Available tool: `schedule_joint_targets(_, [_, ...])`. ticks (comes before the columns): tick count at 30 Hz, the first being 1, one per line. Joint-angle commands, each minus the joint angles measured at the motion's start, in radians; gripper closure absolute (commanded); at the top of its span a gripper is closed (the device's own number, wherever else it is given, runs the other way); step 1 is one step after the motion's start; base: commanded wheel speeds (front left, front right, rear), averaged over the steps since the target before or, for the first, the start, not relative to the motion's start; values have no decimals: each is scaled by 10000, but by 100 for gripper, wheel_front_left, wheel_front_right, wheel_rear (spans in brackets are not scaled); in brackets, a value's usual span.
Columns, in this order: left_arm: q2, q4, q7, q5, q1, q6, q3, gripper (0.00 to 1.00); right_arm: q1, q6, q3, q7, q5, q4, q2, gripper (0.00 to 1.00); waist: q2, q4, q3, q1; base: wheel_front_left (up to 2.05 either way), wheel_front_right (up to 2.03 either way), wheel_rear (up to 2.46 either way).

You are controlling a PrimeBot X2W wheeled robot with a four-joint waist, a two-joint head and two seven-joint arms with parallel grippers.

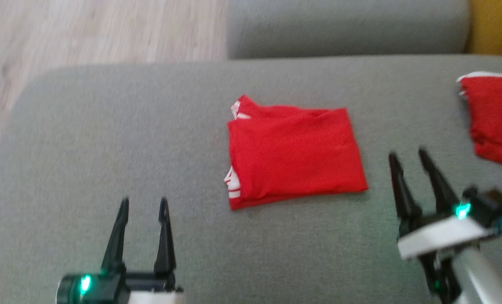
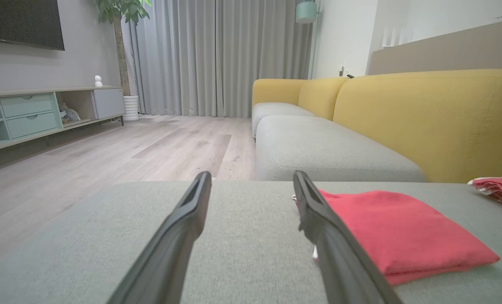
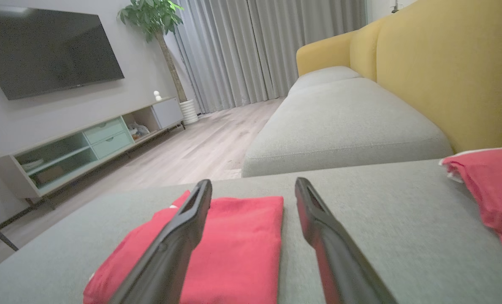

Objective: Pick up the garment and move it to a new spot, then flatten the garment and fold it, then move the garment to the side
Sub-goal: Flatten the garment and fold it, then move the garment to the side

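The garment (image 1: 293,154) is a red shirt with white trim, folded into a flat rectangle in the middle of the grey sofa cushion (image 1: 107,139). My left gripper (image 1: 144,207) stands open at the lower left, well short of the garment's left edge, holding nothing. My right gripper (image 1: 408,156) is open just off the garment's right edge, tilted leftward and empty. From the left wrist, the garment (image 2: 402,232) lies right of the open fingers (image 2: 318,211). From the right wrist, the garment (image 3: 242,249) lies under and left of the left finger (image 3: 191,215).
A second red garment (image 1: 493,118) lies bunched at the cushion's right edge, also seen from the right wrist as a red garment (image 3: 491,185). A further grey cushion (image 1: 348,25) lies beyond, with a yellow backrest (image 2: 428,114) on the right and wooden floor (image 1: 86,33) at the left.
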Motion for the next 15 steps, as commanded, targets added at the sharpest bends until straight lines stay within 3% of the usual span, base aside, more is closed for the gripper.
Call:
schedule_joint_targets(1, [-33,-236,-49,33,-79,-27,389,0,-132,69,153,-120,-161,-347,-108,0,0,-335,-564,2,0,0,0])
schedule_joint_targets(8, [-10,197,-49,162,741,-256,793,0,1557,69,-258,-134,-1785,-691,535,0,0,-599,-1149,2,0,0,0])
schedule_joint_targets(15, [-10,578,-49,237,928,-547,1061,0,1948,69,-277,-136,-2429,-530,905,0,0,-711,-1305,2,0,0,0])
